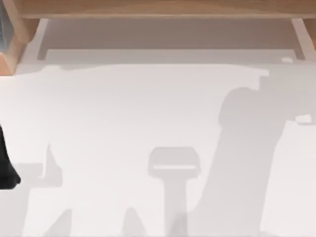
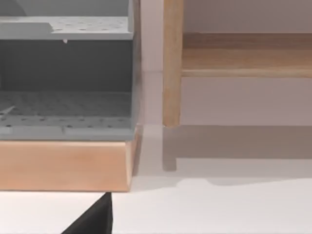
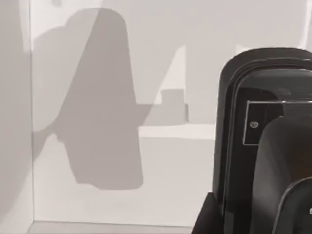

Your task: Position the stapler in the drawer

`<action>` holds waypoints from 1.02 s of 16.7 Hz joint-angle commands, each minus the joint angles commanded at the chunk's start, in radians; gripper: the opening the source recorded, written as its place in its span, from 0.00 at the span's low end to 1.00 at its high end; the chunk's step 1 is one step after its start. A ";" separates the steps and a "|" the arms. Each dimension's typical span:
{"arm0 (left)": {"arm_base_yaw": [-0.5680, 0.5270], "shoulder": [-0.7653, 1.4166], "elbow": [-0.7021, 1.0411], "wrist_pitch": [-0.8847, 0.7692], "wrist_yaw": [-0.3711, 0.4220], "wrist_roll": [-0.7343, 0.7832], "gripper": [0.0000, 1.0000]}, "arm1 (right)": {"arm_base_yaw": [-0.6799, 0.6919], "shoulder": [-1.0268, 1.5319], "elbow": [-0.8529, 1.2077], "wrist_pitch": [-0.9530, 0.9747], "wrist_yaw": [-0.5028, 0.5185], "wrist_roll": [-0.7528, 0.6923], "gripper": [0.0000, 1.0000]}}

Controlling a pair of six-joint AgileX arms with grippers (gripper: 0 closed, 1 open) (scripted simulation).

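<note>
Our right gripper shows only a black fingertip, so we cannot tell its state; just below its wrist camera stands the glossy black rigid stapler [image 3: 263,146], apparently inside the white open drawer [image 3: 97,226]. We judge it hard, fairly heavy and slick, best pinched across its narrow body. Our left arm [image 1: 6,168] idles beside a grey perforated organiser [image 2: 66,105].

Table [image 1: 148,123] surface lies open across its middle; wooden shelf [image 1: 158,9] bounds the far edge; grey rack [image 2: 66,73] blocks the far left corner.
</note>
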 joint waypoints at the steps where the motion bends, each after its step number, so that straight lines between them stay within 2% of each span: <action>1: 0.000 0.000 0.000 0.000 0.000 0.000 1.00 | 0.000 0.030 -0.010 0.010 0.007 0.010 0.00; 10: 0.000 0.000 0.000 0.000 0.000 0.000 1.00 | 0.002 0.121 -0.064 0.036 0.040 0.073 0.00; 17: 0.000 0.000 0.000 0.000 0.000 0.000 1.00 | 0.002 0.121 -0.064 0.036 0.040 0.073 0.53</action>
